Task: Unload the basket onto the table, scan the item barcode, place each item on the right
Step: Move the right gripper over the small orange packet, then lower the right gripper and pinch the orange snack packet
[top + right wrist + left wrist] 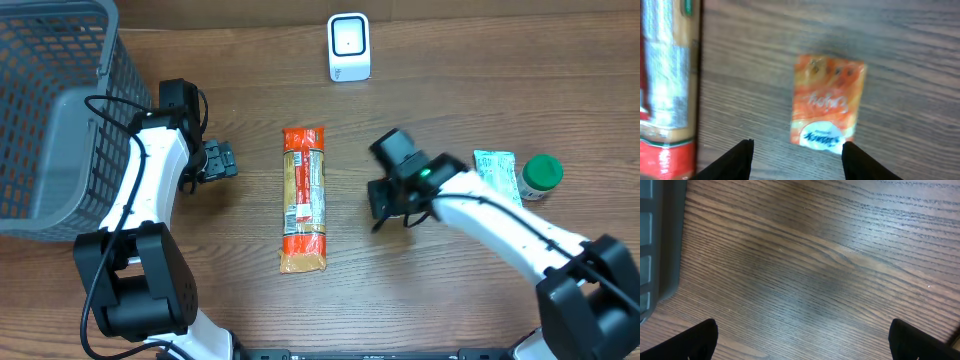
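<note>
A small orange packet (pixel 827 107) lies flat on the wooden table, just ahead of my right gripper (pixel 796 144), which hangs open over it with nothing between its fingers. From overhead the right gripper (pixel 390 208) hides that packet. A long red-and-orange package (pixel 304 200) lies lengthwise at mid-table, left of the right gripper, and its side shows at the left edge of the right wrist view (pixel 665 75). The white scanner (pixel 349 47) stands at the back. My left gripper (pixel 222 160) is wide open over bare wood (pixel 802 322). I cannot make out a barcode.
A grey mesh basket (pixel 50 110) fills the far left, its wall beside the left arm (pixel 655 240). A green-and-white sachet (pixel 496 172) and a green-capped bottle (pixel 542 176) sit at the right, behind the right arm.
</note>
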{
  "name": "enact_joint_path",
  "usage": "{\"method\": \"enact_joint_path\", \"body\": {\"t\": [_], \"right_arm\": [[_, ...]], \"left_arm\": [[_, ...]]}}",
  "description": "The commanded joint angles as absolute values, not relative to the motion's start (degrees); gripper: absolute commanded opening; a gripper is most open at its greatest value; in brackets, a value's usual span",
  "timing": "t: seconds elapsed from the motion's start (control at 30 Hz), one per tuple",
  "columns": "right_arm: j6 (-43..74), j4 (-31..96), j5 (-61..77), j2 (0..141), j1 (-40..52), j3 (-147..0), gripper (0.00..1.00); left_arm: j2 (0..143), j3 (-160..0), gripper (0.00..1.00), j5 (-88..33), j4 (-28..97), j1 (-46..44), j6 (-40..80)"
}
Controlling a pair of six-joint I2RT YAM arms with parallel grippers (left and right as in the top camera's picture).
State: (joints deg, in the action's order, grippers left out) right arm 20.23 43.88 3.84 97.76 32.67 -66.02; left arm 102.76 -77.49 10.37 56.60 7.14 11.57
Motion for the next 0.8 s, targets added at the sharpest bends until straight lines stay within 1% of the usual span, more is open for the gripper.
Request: {"method": "enact_joint_path", "body": {"t": [0.0, 0.1, 0.13, 0.2, 0.5, 0.77], "right_arm": [[17.1, 44.7, 13.1, 95.6, 25.7, -68.3, 0.59], [14.8, 46.7, 13.5, 95.7, 21.1, -68.3, 0.56], [13.6, 47.0, 13.7, 95.8, 20.3, -68.3, 0.53], [11.6, 47.5, 14.0, 96.2, 19.4, -68.2, 0.50], [10.0, 45.4, 16.2, 99.6, 20.6, -66.5, 0.48], [10.0, 39.5, 19.0, 103.4, 22.2, -63.6, 0.40]], "left_arm": [[101.6, -77.7, 1.00, 10.9, 56.5, 7.1, 10.7], [101.6, -77.7, 1.00, 10.9, 56.5, 7.1, 10.7], [101.6, -77.7, 1.00, 10.9, 56.5, 7.1, 10.7], [101.6, -77.7, 1.00, 10.9, 56.5, 7.1, 10.7], [101.6, -77.7, 1.00, 10.9, 56.5, 7.1, 10.7], [101.6, -77.7, 1.00, 10.9, 56.5, 7.1, 10.7]]}}
